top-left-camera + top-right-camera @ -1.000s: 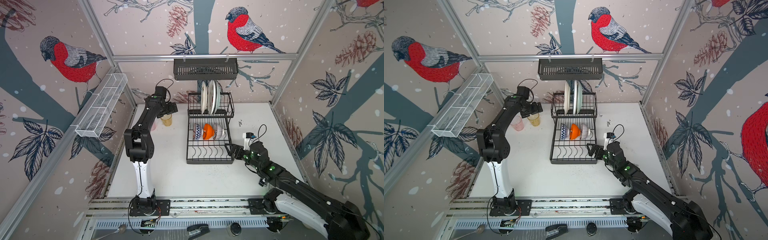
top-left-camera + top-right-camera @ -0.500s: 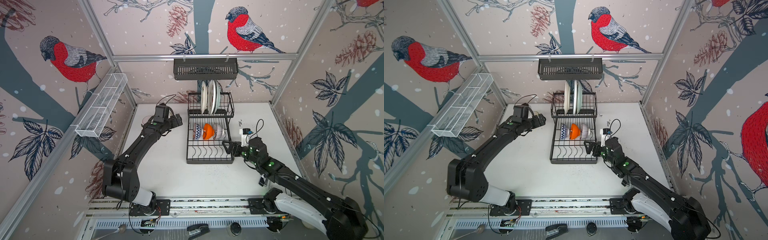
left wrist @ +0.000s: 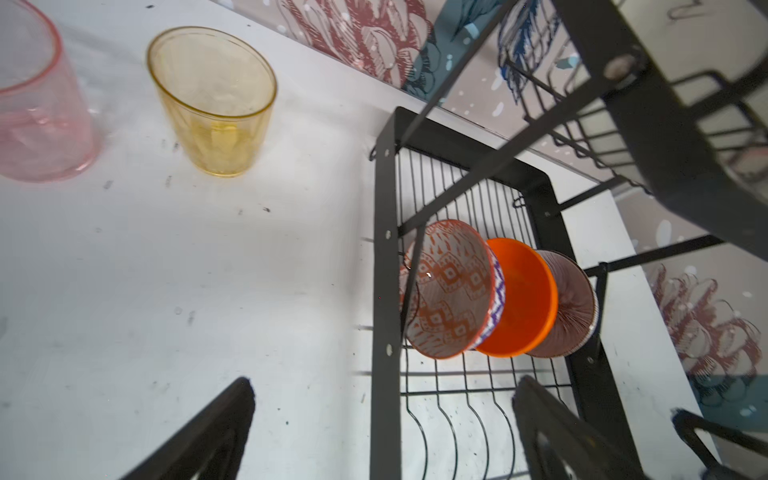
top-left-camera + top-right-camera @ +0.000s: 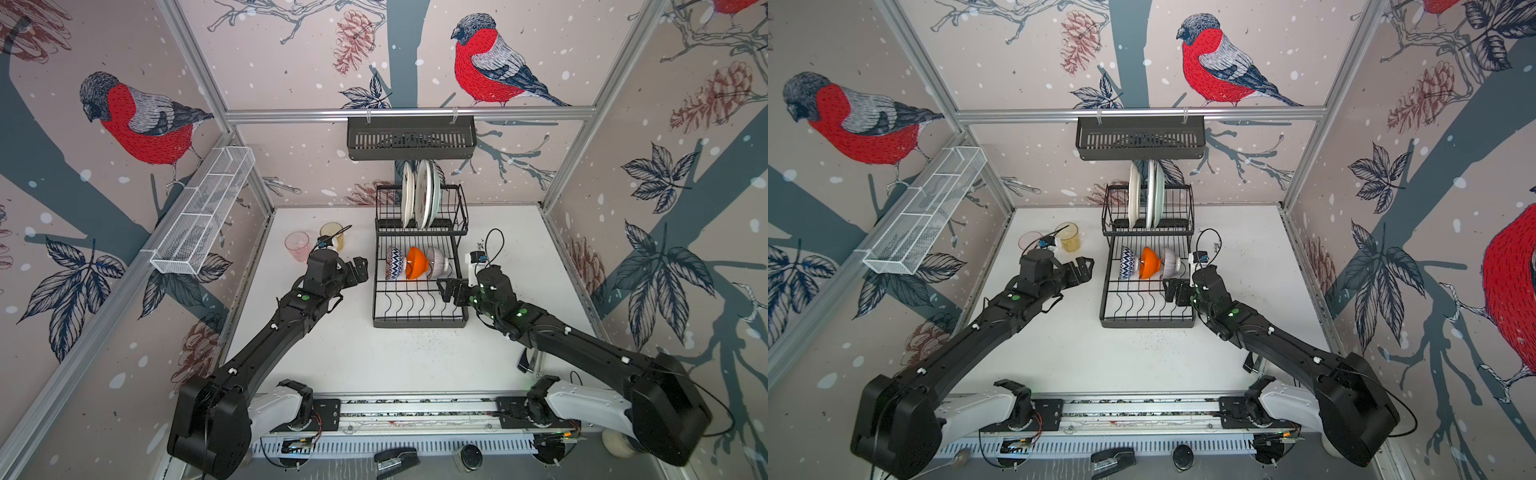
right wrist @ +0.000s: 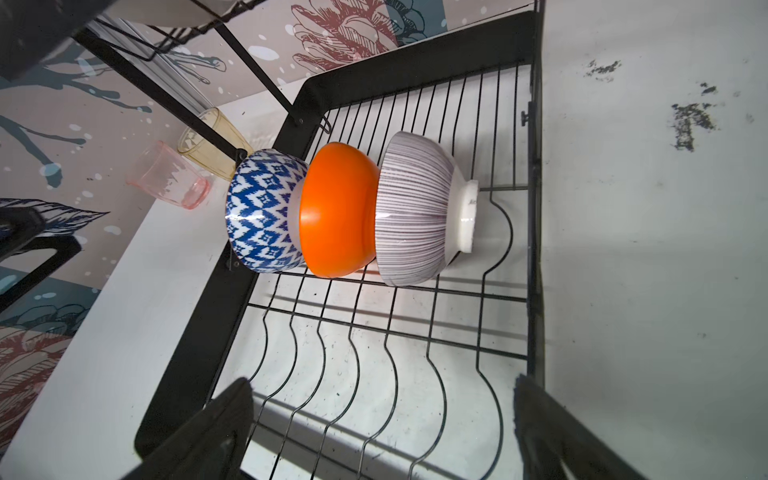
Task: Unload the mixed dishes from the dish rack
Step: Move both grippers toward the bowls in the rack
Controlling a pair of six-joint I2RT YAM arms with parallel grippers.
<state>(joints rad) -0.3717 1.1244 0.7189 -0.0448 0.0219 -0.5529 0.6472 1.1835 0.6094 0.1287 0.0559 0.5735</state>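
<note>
Bowls (image 4: 417,262) on edge in dish rack (image 4: 415,322) lower slots, wires propping them; plates (image 4: 417,195) upright above. Tumblers (image 4: 297,246) already on table (image 4: 353,357). Left jaws, right jaws apart, empty, flanking rack, likely staged for next pick.

Stretched out long and low toward the dish rack (image 4: 419,323) from both front corners. Off the rack's left side: left gripper (image 4: 360,268) spread wide, holding nothing, just beside the frame. At the rack's right side: right gripper (image 4: 446,291) spread wide too, empty - both fingers over the lower tier, inside the right rim.
</note>
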